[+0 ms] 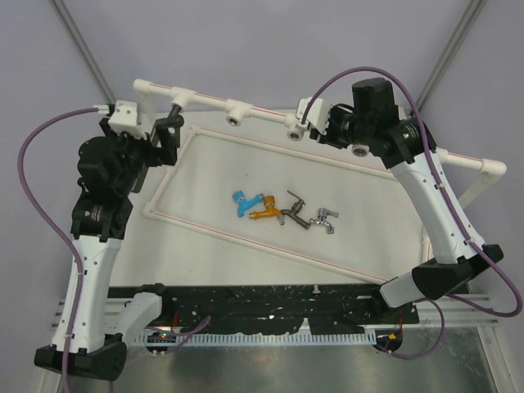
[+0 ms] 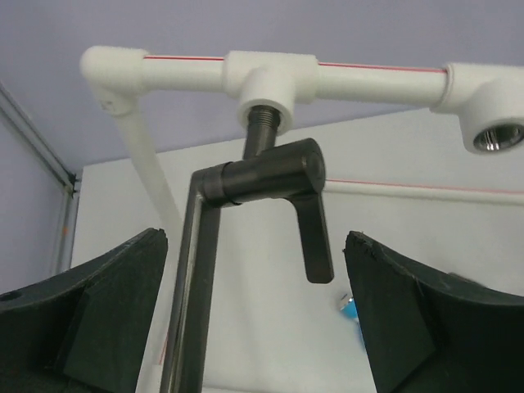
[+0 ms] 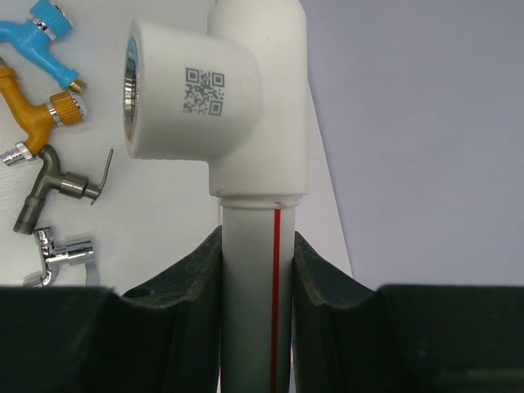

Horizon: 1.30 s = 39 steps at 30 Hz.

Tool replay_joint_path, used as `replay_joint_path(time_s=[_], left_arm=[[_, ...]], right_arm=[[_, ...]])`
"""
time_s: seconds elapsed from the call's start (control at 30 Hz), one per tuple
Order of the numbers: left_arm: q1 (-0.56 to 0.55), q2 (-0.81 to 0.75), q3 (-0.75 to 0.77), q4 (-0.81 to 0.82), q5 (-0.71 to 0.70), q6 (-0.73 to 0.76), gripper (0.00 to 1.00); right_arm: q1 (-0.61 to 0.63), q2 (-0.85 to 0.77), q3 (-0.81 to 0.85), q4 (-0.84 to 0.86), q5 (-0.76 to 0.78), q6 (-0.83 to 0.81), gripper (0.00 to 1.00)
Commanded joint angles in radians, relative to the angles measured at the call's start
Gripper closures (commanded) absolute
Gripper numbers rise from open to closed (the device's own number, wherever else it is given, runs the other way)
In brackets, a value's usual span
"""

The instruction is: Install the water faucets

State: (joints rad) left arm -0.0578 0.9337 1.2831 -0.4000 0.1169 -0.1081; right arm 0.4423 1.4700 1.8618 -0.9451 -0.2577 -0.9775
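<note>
The large dark-grey faucet [image 2: 262, 180] hangs by its thread from the leftmost socket of the white pipe frame [image 2: 184, 72]. Its long straight arm runs down between my left fingers, close to the left one. My left gripper [image 2: 255, 327] is open around it without touching; from above it sits at the frame's back left [image 1: 160, 143]. My right gripper [image 3: 255, 311] is shut on the frame's top pipe [image 3: 255, 270], just below a tee with an empty socket [image 3: 131, 82]. Blue [image 1: 241, 202], orange [image 1: 266, 210], dark metal [image 1: 295, 209] and chrome [image 1: 325, 219] faucets lie loose on the table.
The frame's lower pipes [image 1: 246, 237] outline a rectangle on the white table around the loose faucets. Open sockets [image 1: 235, 119] [image 1: 292, 135] face forward along the top pipe. Purple cables [image 1: 33, 172] loop beside both arms. A black rail [image 1: 270, 299] lines the near edge.
</note>
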Motion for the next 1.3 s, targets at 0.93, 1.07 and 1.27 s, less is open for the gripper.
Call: replay_joint_path(time_s=[0.93,1.07,1.27], left_arm=[[-0.484,0.218,-0.162,0.273,-0.552,1.327,1.00],[-0.530,0.238,-0.252,0.338,-0.628,1.467,1.00],[-0.556,0.284,-0.461,0.576,-0.695,1.708,1.00]], right_arm=[[0.032,-0.048,-0.009,-0.043,-0.158,0.028,0.95],[0.032,-0.051,-0.013,-0.038,-0.160,0.028,0.95],[0.030,-0.054,-0.019,-0.032,-0.158,0.025,0.95]])
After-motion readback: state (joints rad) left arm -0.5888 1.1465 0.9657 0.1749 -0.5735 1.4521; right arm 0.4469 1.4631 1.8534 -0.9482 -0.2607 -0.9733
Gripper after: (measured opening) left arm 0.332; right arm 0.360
